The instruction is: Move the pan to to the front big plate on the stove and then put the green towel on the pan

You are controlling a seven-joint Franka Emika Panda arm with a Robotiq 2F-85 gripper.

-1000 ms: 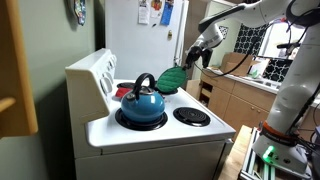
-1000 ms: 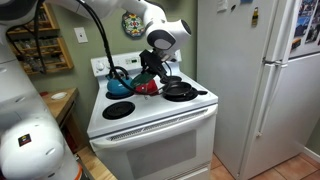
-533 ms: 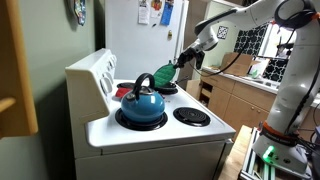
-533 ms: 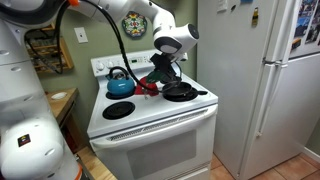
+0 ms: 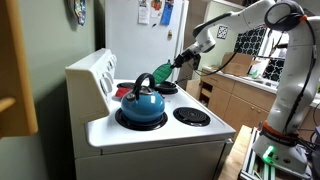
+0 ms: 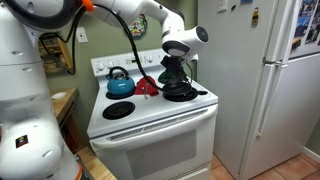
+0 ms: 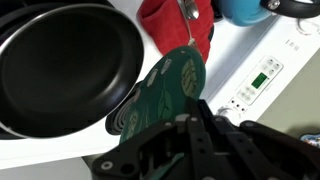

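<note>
Clamping the towel (image 7: 160, 95), the gripper (image 7: 190, 118) hangs over the edge of the pan (image 7: 60, 60). A red cloth (image 7: 170, 30) lies between pan and kettle (image 7: 245, 10).

claw (image 5: 177, 64) and green towel (image 5: 165, 75) shifted across the stove (image 6: 150, 118), now above pan (image 6: 181, 92)

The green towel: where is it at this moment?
In the wrist view the green towel hangs from the shut gripper above the stove, at the rim of the pan, with a red cloth beyond it.
</note>
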